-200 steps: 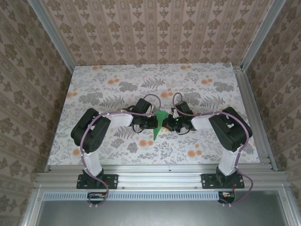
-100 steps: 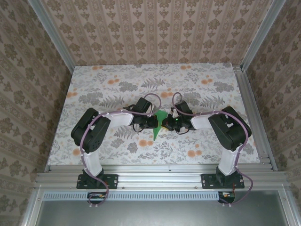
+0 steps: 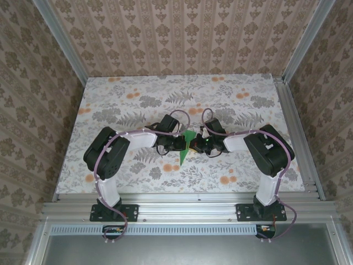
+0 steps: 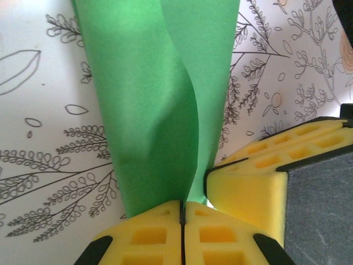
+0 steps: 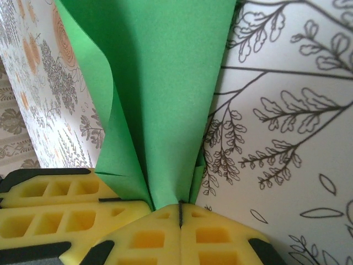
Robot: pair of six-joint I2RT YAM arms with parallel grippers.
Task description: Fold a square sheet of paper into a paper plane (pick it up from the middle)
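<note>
**Ana:** Where is the green sheet (image 4: 149, 110) right now?

**Ben:** It is held over the middle of the desk (image 3: 121, 105), between the two arms. It is already folded lengthwise into a long, narrow shape that runs away from the claws. I cannot tell whether its far tip touches the desk.

**Ana:** And the claws?

**Ben:** Both are clenched on it. The left claw (image 4: 182, 212) has its yellow pads pressed flat together, with the paper's layers running into the seam. The right claw (image 5: 180, 212) grasps the same end the same way, and the two claws sit just beside each other.

**Ana:** So which step is this?

**Ben:** I'd say it is partway through the folding. The long creases are in, but the layers aren't lying flat. One flap bulges and curls away from the rest, so it is not yet a tidy dart.

**Ana:** What does the next move need?

**Ben:** In my judgement, one claw has to stay as the anchor while the other lets go and takes the loose flap further along, to bring it down as a wing. Alternatively, the paper could be laid on the desk and pressed to sharpen the crease. Either way the claws shouldn't pull against each other, because paper this thin, gripped so close together, would likely tear or slip.
</note>
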